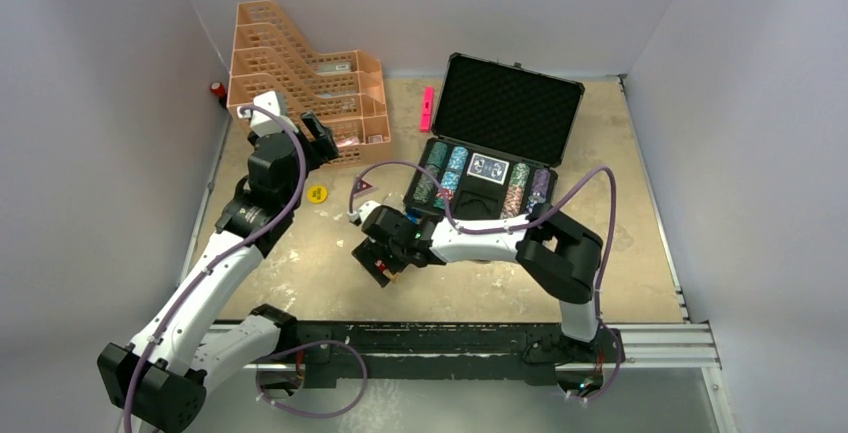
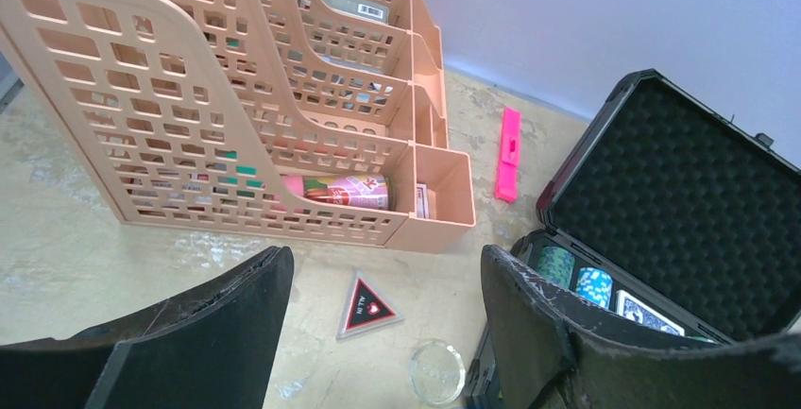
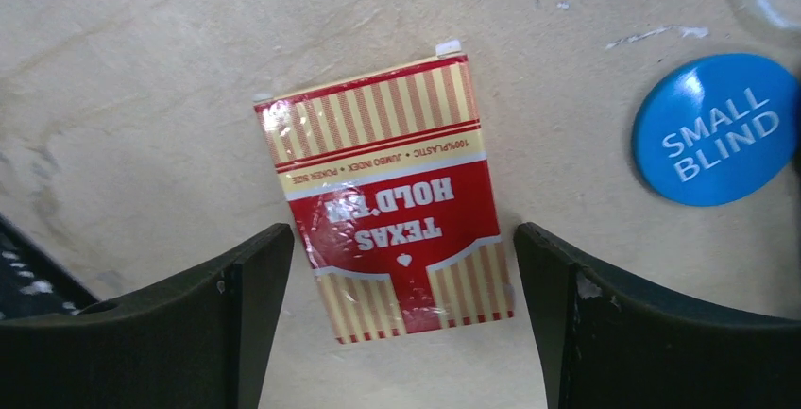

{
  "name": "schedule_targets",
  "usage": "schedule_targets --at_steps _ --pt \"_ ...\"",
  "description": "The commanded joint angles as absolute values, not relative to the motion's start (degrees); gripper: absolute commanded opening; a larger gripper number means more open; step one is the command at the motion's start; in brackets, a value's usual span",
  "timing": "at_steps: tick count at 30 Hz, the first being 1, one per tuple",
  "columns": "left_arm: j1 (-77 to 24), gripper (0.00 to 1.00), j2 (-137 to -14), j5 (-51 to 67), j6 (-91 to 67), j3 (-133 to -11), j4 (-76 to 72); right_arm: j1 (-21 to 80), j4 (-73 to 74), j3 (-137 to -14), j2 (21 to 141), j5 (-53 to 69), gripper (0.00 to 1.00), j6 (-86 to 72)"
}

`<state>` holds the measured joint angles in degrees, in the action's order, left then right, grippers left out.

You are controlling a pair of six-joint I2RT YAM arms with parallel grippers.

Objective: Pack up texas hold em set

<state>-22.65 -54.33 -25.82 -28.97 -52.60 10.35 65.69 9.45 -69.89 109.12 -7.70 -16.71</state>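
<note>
The right gripper (image 3: pixel 401 234) hangs with jaws spread wide astride the red card deck (image 3: pixel 392 201), which lies flat and unclamped on the table (image 3: pixel 142 69), a blue "SMALL BLIND" button (image 3: pixel 715 128) at its 2 o'clock in the wrist view. The open black case (image 1: pixel 510 108) sits at the table's 1 o'clock seen from above, chip stacks (image 1: pixel 437 168) and the blue deck (image 1: pixel 489 169) bedded inside. The left gripper (image 2: pixel 384 258), jaws wide and empty, hovers at 10 o'clock by the orange trays (image 2: pixel 236 97), a triangular "ALL IN" button (image 2: pixel 368 307) on the table ahead of it.
</note>
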Motion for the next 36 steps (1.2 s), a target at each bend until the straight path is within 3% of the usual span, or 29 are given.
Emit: schedule_targets --at_steps 1,5,10,18,27,33,36 --pt "-21.59 0.72 -54.62 -25.83 -29.16 -52.63 7.91 65.66 11.67 -72.65 110.04 -4.15 0.88 -12.68" --pt "-21.15 0.72 -54.9 -25.54 -29.26 -52.62 7.87 65.65 13.71 -74.49 112.2 -4.3 0.82 -11.03" --pt "-20.83 0.71 -55.17 -25.11 -29.26 -52.44 7.47 64.7 13.75 -74.26 112.1 -5.17 0.62 -11.9" --pt "-20.45 0.72 -54.6 -22.93 -30.76 -51.29 5.09 63.81 5.79 -69.28 102.41 -9.95 0.56 -13.57" --pt "-18.9 0.73 -59.23 -5.45 -32.15 -52.54 2.62 51.75 -12.13 -57.74 82.68 -9.43 0.54 -15.57" --pt "-18.37 0.73 -65.94 22.46 -41.59 -53.43 -9.6 45.14 -20.02 -52.63 77.41 -5.34 0.53 -8.65" --pt "-18.37 0.73 -70.88 29.5 -48.73 -56.89 -10.96 43.03 -23.49 -50.24 74.64 -0.87 0.53 -2.65"
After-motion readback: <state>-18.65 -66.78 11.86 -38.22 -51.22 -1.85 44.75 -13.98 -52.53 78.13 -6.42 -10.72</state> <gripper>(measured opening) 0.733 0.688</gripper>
